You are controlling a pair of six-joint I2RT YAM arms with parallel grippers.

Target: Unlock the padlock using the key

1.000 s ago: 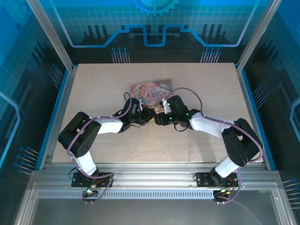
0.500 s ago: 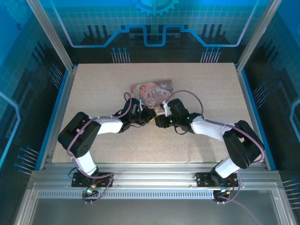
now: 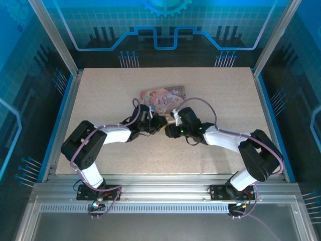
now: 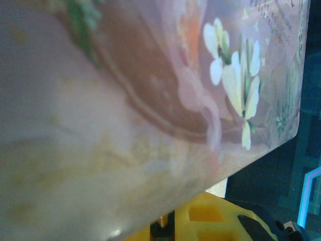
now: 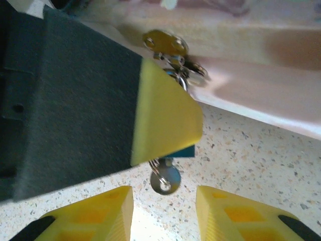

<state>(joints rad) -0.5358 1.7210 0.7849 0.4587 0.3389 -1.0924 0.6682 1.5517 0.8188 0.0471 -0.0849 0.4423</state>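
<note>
A silver key (image 5: 165,179) with a ring through its round head hangs just above the table, its neck going up into a small blue-tinted block that I take for the padlock (image 5: 184,150). My left gripper (image 3: 159,122) is shut on that block at the pink tin's near edge; one of its yellow fingers (image 5: 163,115) covers most of it. In the left wrist view its fingertips (image 4: 200,223) are closed under the tin lid (image 4: 150,75). My right gripper (image 5: 164,211) is open, its two yellow fingers on either side of the key head and just short of it.
The pink illustrated tin (image 3: 163,94) lies on the speckled table (image 3: 110,95) behind both grippers. A gold tab (image 5: 163,42) and small ring links (image 5: 188,68) sit at the tin's edge above the left finger. Both arms meet at mid-table.
My right arm has barely moved. The left arm has stayed put and both jaws kept their width.
</note>
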